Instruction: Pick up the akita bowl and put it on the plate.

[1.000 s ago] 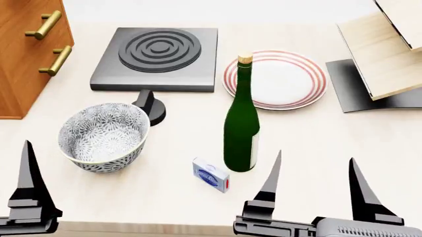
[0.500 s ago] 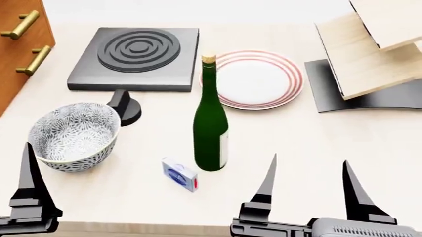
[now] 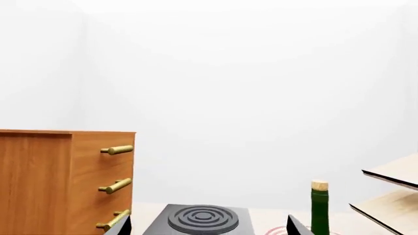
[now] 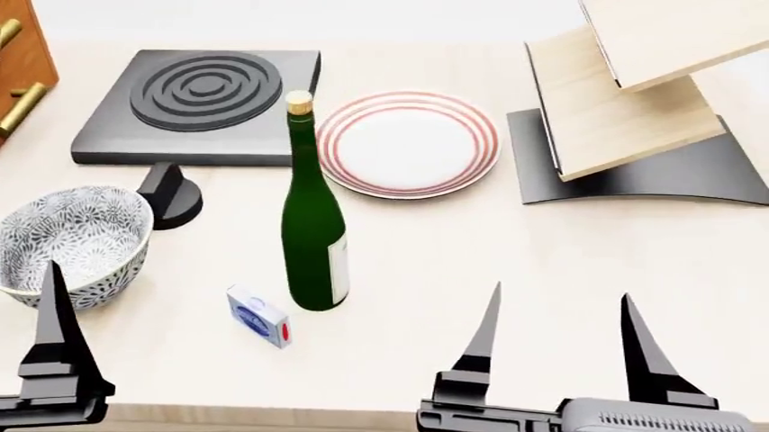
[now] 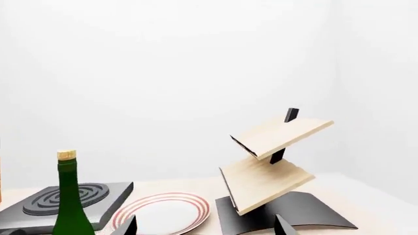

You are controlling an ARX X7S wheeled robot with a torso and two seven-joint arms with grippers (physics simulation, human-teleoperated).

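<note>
Head view shows the right gripper [image 4: 556, 310] nearest, its two dark fingers spread wide with nothing between them. Only one finger of the left gripper [image 4: 54, 301] is in sight at the left edge, so its opening cannot be told. Just beyond that finger sits the akita bowl [image 4: 68, 245], upright on the table [image 4: 481, 261]. A small blue box [image 4: 258, 317] lies beside a green bottle [image 4: 312, 225]. Farther back, the plate [image 4: 408, 143] rests between the stove burner [image 4: 198, 106] and a wooden rack [image 4: 637, 99].

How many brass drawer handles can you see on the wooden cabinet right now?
3, stacked down the cabinet front in the left wrist view: top, middle, bottom. More may sit below the frame.
</note>
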